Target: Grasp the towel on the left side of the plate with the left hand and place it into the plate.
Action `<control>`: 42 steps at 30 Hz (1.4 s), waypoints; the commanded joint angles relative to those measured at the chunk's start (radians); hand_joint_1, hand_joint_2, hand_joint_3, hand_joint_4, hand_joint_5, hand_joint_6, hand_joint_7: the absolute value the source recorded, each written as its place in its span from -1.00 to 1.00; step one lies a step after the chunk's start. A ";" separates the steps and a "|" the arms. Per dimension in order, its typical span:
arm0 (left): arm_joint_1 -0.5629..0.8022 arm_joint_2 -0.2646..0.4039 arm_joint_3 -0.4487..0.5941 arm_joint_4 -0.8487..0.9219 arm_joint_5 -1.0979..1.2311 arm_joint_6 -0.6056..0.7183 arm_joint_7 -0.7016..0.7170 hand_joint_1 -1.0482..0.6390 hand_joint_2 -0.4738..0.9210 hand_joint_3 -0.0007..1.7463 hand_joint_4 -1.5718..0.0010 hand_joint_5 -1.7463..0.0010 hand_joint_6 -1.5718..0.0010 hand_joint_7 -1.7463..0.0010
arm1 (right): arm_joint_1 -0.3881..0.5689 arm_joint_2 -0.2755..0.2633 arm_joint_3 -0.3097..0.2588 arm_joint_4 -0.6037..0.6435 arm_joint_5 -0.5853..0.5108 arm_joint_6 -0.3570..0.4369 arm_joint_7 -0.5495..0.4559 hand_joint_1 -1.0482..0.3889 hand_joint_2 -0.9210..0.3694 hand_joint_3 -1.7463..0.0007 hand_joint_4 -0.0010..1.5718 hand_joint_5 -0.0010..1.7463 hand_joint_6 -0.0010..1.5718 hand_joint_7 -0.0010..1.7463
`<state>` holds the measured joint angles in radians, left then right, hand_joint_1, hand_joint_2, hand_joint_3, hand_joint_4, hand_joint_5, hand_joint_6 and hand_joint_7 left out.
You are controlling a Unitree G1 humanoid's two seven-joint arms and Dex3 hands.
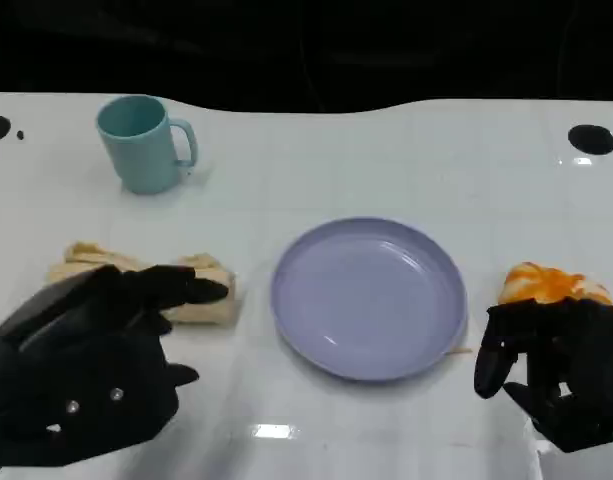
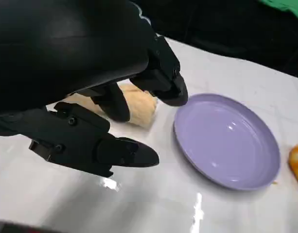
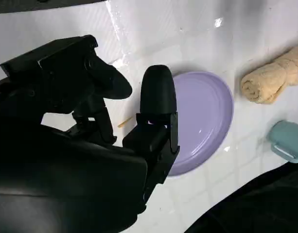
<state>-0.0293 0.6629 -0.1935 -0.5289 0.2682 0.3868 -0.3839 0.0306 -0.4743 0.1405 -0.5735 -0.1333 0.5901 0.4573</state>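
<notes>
Two black robot hands hover low over a white table [image 1: 316, 150], one at each side of a lavender plate [image 1: 369, 297]. The left hand [image 1: 86, 360] hangs at the near left with its fingers [image 1: 191, 290] spread and reaching toward the rolled beige towel [image 1: 201, 305], which lies flat on the table just left of the plate, apart from its rim. In the left wrist view the upper fingers arch over the towel's near end while the thumb sits lower, on the near side; whether any fingertip touches the cloth cannot be told, and nothing is held. The right hand [image 1: 556, 375] hangs at the near right, fingers loosely curled and parted, holding nothing, just in front of an orange-brown bread roll. A teal mug [image 1: 143, 142] stands at the far left.
</notes>
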 commanded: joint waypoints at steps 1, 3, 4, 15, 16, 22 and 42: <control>-0.079 0.075 -0.075 0.079 0.182 -0.054 -0.044 -0.34 1.00 -0.86 0.62 0.63 0.63 1.00 | -0.008 -0.010 0.009 -0.002 -0.012 0.003 -0.005 0.46 -0.54 -0.13 -0.10 0.93 -0.13 0.61; -0.113 0.080 -0.102 0.123 0.249 -0.084 -0.052 -0.37 1.00 -0.88 0.67 0.67 0.68 1.00 | -0.008 -0.008 0.012 -0.005 -0.016 0.003 -0.006 0.46 -0.54 -0.13 -0.11 0.93 -0.13 0.61; -0.129 0.077 -0.115 0.148 0.280 -0.099 -0.049 -0.39 0.99 -0.91 0.68 0.69 0.70 1.00 | -0.008 -0.009 0.013 -0.005 -0.018 0.000 -0.006 0.47 -0.54 -0.13 -0.10 0.93 -0.13 0.61; -0.299 -0.007 -0.217 0.413 0.513 -0.166 -0.053 -0.44 1.00 -0.98 0.73 0.74 0.75 1.00 | 0.000 0.005 0.014 -0.012 -0.015 0.001 -0.019 0.47 -0.54 -0.13 -0.11 0.91 -0.13 0.62; -0.312 -0.017 -0.224 0.439 0.524 -0.170 -0.050 -0.44 1.00 -0.98 0.72 0.74 0.74 1.00 | 0.001 0.006 0.014 -0.011 -0.014 -0.003 -0.020 0.48 -0.54 -0.13 -0.10 0.92 -0.13 0.62; -0.399 -0.096 -0.268 0.650 0.578 -0.203 0.002 -0.42 1.00 -0.99 0.69 0.75 0.71 0.99 | 0.002 0.004 0.030 -0.029 -0.026 0.007 -0.025 0.46 -0.51 -0.17 -0.11 0.95 -0.14 0.63; -0.712 -0.284 -0.346 1.513 0.529 -0.460 0.237 -0.17 1.00 -0.76 0.07 0.67 0.03 0.85 | 0.010 0.026 0.025 -0.074 -0.014 0.061 -0.037 0.47 -0.53 -0.16 -0.11 0.96 -0.14 0.64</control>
<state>-0.7287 0.3770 -0.5200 0.9259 0.7910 -0.0477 -0.1888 0.0397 -0.4477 0.1763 -0.6361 -0.1559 0.6469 0.4233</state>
